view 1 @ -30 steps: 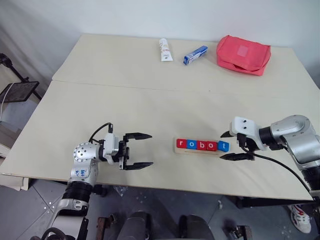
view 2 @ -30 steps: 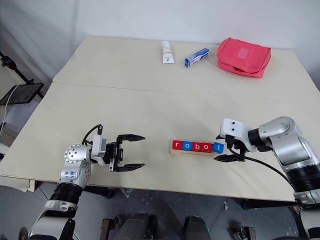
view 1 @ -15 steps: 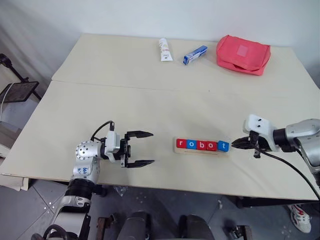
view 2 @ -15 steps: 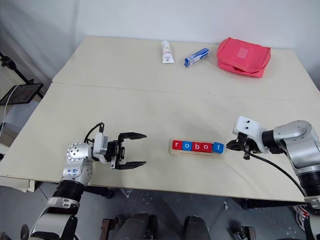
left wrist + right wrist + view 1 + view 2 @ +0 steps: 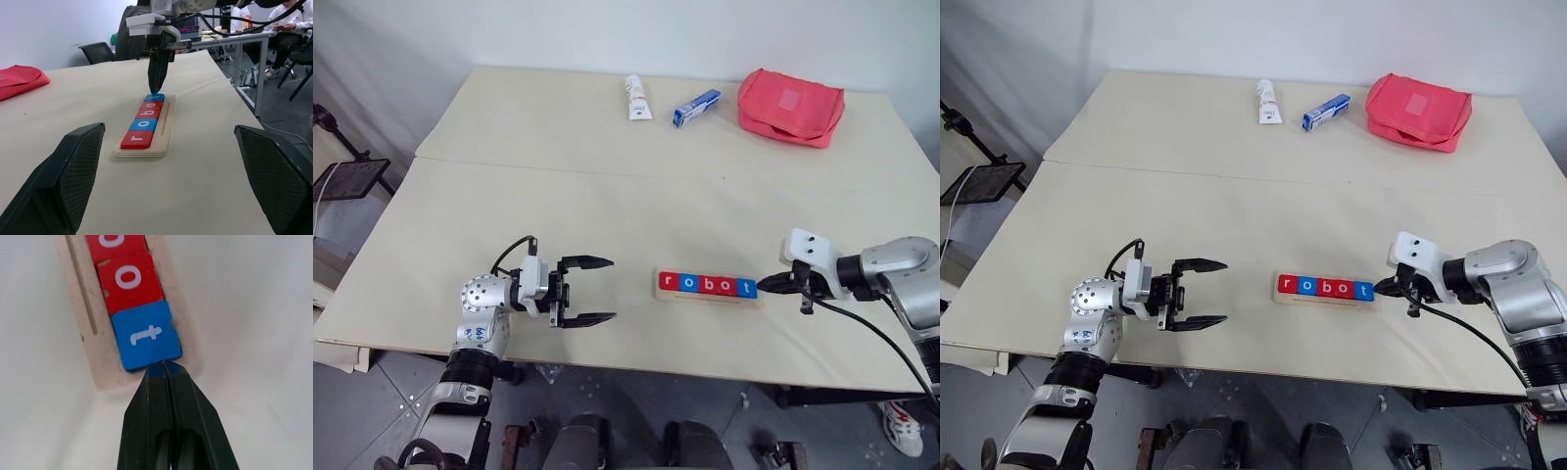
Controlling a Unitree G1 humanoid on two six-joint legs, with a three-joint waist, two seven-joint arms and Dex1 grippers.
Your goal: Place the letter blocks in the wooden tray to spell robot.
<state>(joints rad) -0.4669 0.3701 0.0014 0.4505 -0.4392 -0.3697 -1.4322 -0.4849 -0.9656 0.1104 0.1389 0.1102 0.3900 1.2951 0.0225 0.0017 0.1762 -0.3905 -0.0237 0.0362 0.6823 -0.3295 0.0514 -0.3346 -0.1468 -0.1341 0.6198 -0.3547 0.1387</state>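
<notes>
Your right gripper (image 5: 164, 366) is clenched tight, its two black fingers pressed together with nothing between them. Their joined tip meets the outer edge of the blue "t" block (image 5: 145, 337), the last tile in the row, and pinches nothing. That forearm comes in from the right side of the table (image 5: 607, 196), low over the surface, with the gripper angled down and in toward the end of the wooden tray (image 5: 707, 296).

Your left gripper (image 5: 592, 290) is released, its fingers spread wide and holding nothing. It hangs just above the table near the front edge, pointing sideways at the tray and well apart from it.

The letter blocks (image 5: 707, 284) sit side by side in the tray, reading r, o, b, o, t: red, blue, red, red, blue. The tray lies flat near the table's front edge, between your two grippers.

At the far side of the table lie a white tube (image 5: 635, 97), a blue-and-white box (image 5: 695, 107) and a red pouch (image 5: 790, 107).
</notes>
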